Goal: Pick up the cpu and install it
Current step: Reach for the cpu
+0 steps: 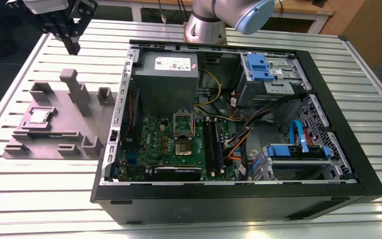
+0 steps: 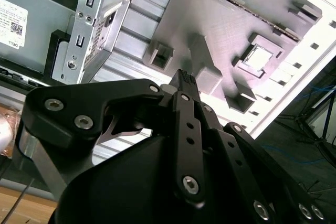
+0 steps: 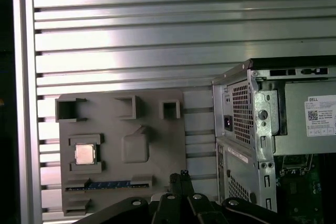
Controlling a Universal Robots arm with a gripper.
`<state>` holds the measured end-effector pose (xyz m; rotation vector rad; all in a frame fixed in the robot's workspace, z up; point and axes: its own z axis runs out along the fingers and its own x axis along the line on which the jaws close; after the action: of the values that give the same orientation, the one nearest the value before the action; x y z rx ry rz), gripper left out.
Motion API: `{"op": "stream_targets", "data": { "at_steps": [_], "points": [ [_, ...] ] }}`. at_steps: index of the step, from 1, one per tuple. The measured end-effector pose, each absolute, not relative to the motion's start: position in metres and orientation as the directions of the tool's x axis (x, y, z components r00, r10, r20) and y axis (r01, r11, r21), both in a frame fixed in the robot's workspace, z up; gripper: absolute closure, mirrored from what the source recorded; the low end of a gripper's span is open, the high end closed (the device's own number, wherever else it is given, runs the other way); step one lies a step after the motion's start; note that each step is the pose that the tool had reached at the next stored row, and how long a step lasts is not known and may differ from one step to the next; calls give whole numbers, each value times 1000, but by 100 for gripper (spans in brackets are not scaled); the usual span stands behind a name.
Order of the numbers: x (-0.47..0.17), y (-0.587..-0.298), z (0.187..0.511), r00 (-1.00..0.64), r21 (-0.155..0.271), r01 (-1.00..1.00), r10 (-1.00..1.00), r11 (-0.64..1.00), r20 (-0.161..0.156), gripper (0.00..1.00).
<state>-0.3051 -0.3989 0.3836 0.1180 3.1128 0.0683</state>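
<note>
The cpu (image 1: 40, 116) is a small silver square lying flat in a recess of the grey fixture (image 1: 58, 137) on the slatted table, at the exterior view's left of the open computer case (image 1: 244, 199). Both wrist views show the cpu (image 2: 258, 57) (image 3: 85, 153) in its fixture (image 2: 210, 14) (image 3: 152, 124). My gripper (image 1: 73, 48) hangs high above the table behind the fixture, well apart from the cpu. Its black fingers meet at their tips (image 2: 183, 75) (image 3: 183, 173) with nothing between them. The motherboard's socket (image 1: 182, 133) sits inside the case with its metal frame raised.
Inside the case are a grey power supply (image 1: 167, 74), blue drive brackets (image 1: 264, 67) (image 1: 297, 149) and loose cables (image 1: 244, 129). Tall grey posts (image 1: 75, 92) rise from the fixture. The arm's base (image 1: 208, 25) stands behind the case. Bare aluminium slats (image 1: 45, 199) surround the fixture.
</note>
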Motion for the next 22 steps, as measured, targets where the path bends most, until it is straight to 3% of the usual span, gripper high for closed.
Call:
{"op": "stream_targets", "data": {
  "at_steps": [22],
  "points": [
    [-311,-399,383,-997,45,75,76,996,-24,90]
  ]
}}
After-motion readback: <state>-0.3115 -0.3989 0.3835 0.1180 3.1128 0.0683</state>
